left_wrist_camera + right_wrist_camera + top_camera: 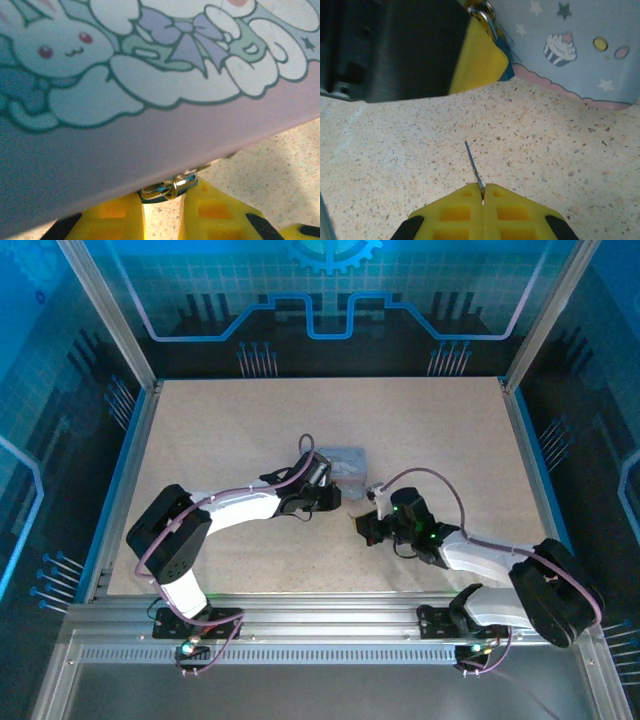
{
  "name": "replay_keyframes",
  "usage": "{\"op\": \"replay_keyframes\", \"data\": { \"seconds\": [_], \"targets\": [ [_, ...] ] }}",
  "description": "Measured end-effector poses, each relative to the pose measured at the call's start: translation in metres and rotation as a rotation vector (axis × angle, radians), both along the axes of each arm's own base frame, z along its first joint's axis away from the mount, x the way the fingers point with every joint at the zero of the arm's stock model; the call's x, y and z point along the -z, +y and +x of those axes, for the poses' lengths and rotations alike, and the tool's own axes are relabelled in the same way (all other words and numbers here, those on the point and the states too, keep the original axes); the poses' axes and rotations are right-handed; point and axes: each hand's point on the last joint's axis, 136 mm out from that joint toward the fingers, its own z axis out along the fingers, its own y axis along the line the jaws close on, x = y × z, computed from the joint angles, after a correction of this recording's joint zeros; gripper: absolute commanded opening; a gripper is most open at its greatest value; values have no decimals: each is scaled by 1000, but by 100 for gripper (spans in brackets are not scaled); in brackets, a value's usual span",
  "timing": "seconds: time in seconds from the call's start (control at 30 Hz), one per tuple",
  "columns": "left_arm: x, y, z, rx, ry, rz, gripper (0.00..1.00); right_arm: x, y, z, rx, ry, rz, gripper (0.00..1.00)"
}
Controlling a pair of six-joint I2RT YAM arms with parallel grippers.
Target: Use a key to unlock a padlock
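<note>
Yellow left fingers (215, 212) pinching padlock (167, 190) at tin (150, 125), right fingers (512, 212) low, pinching key (472, 165)

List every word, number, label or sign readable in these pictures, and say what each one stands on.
No text can be read anywhere.
On the tin: pictures alone, a white rabbit, a bow, a cupcake and stars; no letters.
On the padlock and the key: too small and blurred to show any marking.
On the back wall: a gear sign and lines, no words.
</note>
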Motion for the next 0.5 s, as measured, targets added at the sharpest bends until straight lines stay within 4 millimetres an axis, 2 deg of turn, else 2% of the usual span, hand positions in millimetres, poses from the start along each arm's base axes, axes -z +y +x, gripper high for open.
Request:
{"op": "replay_keyframes", "data": {
  "seconds": [0.3, 0.4, 0.5],
  "targets": [
    [-9, -7, -1, -11, 17, -53, 16, 11, 4, 13, -8, -60, -17, 0],
    [-10, -7, -1, -13, 16, -54, 21, 9, 2, 16, -1, -73, -17, 0],
    [-14, -5, 1, -17, -3, -47, 32, 9, -4, 22, 19, -72, -17, 0]
  ]
}}
